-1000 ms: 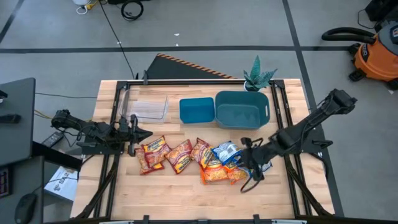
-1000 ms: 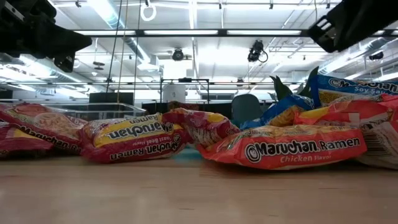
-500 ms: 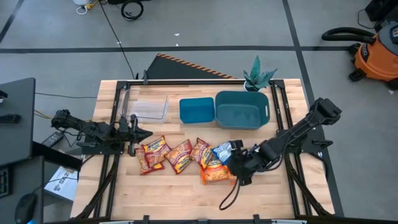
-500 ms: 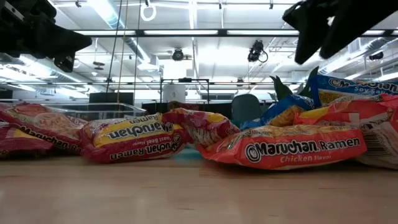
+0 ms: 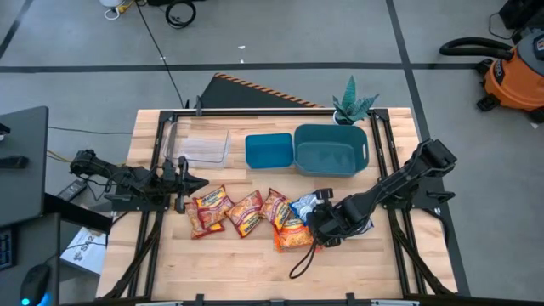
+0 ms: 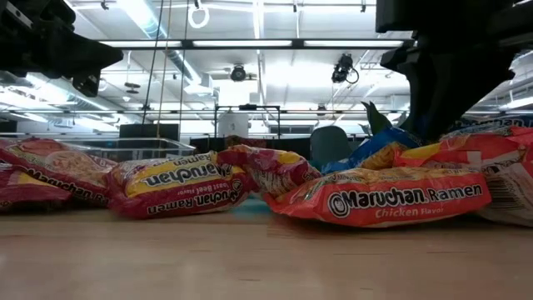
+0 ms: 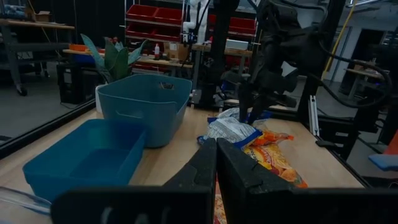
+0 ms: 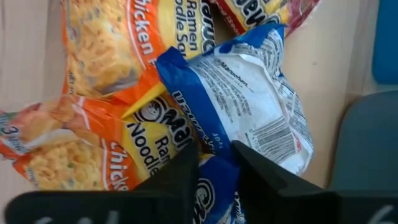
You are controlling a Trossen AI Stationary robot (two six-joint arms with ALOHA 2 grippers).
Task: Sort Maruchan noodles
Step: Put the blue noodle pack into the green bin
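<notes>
Several Maruchan packets lie in a row across the table's middle. The red ones (image 5: 208,211) (image 5: 246,212) are on the left. Orange ones (image 5: 293,235) and a blue-and-white one (image 5: 304,206) overlap on the right. My right gripper (image 5: 316,225) is down on this right pile, closing on the blue-and-white packet (image 8: 249,106). In the low view it is a dark shape (image 6: 437,92) above the packets. My left gripper (image 5: 194,183) is shut and empty, waiting level at the table's left, just left of the red packets. My right gripper is closing around the blue-and-white packet's blue edge (image 8: 214,152) with its two fingers (image 8: 186,171). It comes from above and from the table's right, slanting down. The packet lies on the orange packets (image 8: 93,155) and on another blue packet (image 8: 211,193).
A small teal bin (image 5: 269,150) and a larger teal bin (image 5: 331,149) stand side by side at the back. A clear tray (image 5: 202,146) is at the back left and a plant (image 5: 353,102) at the back right. Bare wood lies along the near edge.
My right gripper has gone toward the table's left edge and down, from beside the pile's right end onto the blue-and-white packet. In the low view the blue packet that stood up at the right now shows lower above the pile. The left arm has kept still.
</notes>
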